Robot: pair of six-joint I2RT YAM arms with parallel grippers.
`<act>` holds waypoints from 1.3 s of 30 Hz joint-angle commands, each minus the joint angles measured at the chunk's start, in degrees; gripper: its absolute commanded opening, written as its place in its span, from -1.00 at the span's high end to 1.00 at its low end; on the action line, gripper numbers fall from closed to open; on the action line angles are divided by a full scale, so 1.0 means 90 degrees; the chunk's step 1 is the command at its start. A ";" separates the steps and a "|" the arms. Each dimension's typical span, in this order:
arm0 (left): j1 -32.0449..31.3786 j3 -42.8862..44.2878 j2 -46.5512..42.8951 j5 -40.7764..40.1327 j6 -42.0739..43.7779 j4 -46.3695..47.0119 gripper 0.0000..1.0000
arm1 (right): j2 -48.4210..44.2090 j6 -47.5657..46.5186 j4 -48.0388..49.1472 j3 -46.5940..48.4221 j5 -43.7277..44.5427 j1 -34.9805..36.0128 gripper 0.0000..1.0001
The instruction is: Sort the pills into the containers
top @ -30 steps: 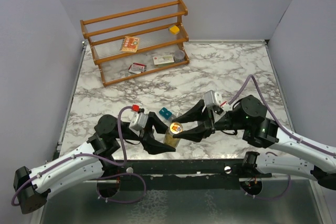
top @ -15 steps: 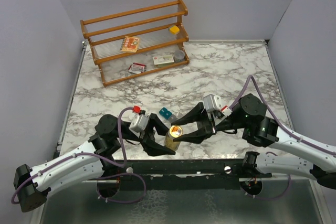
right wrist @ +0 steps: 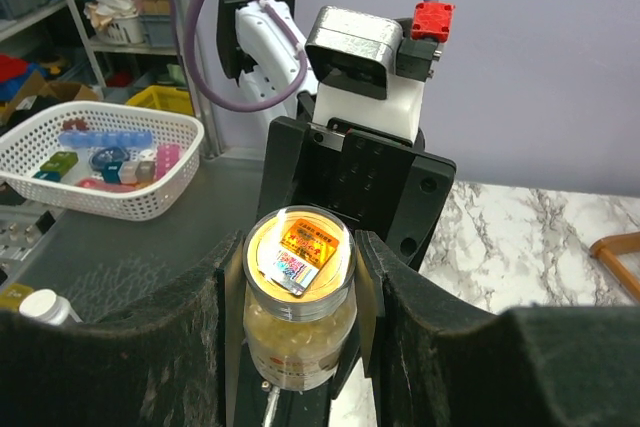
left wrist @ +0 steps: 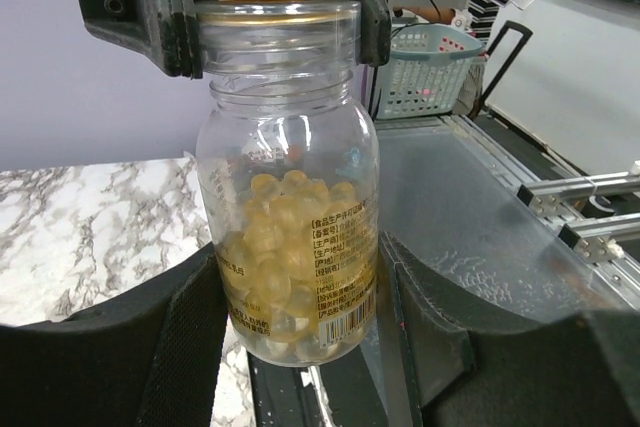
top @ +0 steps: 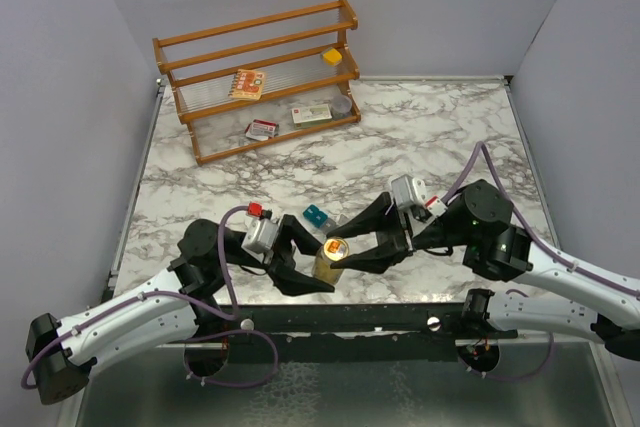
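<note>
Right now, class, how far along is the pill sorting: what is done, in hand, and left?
Done: no pills show outside the bottle. In hand: the left gripper holds the bottle by its body; the right gripper clamps its cap, still on. Left: remove the cap and sort pills into the containers.

The white, grey-veined marble table top (top: 450,127) carries a tiered brown wooden rack (top: 258,77) at its far left corner. Near the front middle lies a short strip of small joined square compartments (top: 317,215), its teal-blue one plainest, well apart from the rack.
</note>
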 commanded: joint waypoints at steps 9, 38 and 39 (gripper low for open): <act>-0.0291 0.0010 -0.0278 0.1367 0.0484 0.0379 1.00 | 0.0003 0.0502 -0.0418 0.0885 0.1062 -0.0188 0.97; -0.0336 0.0823 0.0577 -0.5641 0.0550 -0.4449 1.00 | -0.0472 0.0427 -0.0829 -0.0154 0.6414 -0.0191 0.97; -0.0330 0.0809 0.0720 -0.5676 0.0546 -0.4478 1.00 | -0.0447 0.0430 -0.0780 -0.0224 0.6560 -0.0195 0.97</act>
